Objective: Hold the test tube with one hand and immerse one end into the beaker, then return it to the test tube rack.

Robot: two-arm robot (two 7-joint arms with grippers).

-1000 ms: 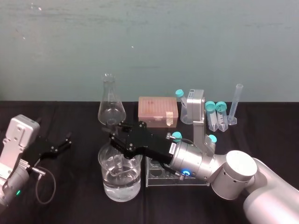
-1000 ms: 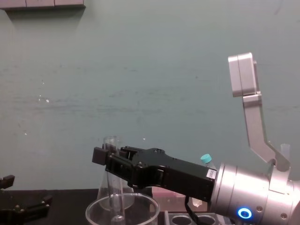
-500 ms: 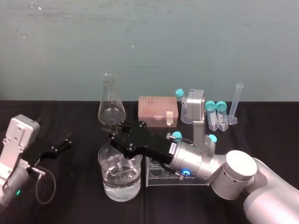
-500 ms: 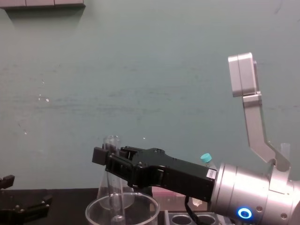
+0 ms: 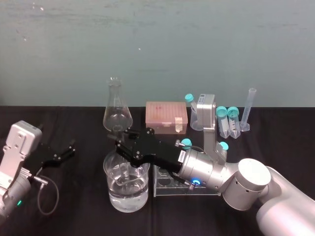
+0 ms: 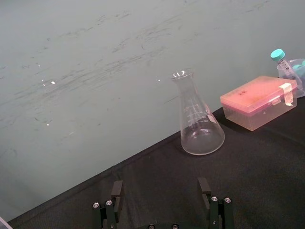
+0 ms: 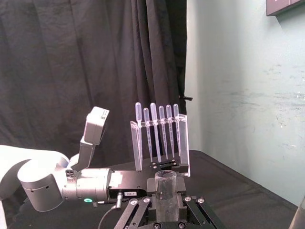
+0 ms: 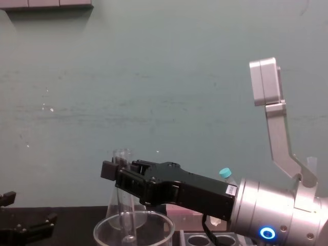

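Glass, clear and thin, is what my right gripper (image 5: 123,143) has hold of: its two black fingers are closed on the upper part of the test tube (image 8: 123,205), and the open mouth of the tube stands a little above them. In the right wrist view the tube sits upright between the fingers, with no free space on either side. The right arm reaches across from the right, low over the test tube rack (image 5: 167,184), so that the gripper is above the beaker (image 5: 127,197).

From the chest view I see the tube almost vertical, with its rounded end below the rim of the beaker and inside it. The beaker holds water (image 5: 128,189) in its lower half. Whether the end of the tube is in the water I cannot tell for sure.

The beaker stands on the black table (image 5: 74,206), just beside the left end of the rack. Behind them, near the wall, are a conical flask (image 5: 117,112), a pink box (image 5: 166,118), some teal-capped tubes (image 5: 226,120) and a graduated cylinder (image 5: 249,110).

My left gripper (image 6: 161,205) rests low at the left side of the table, well apart from the beaker. Its fingers are spread wide with nothing between them.
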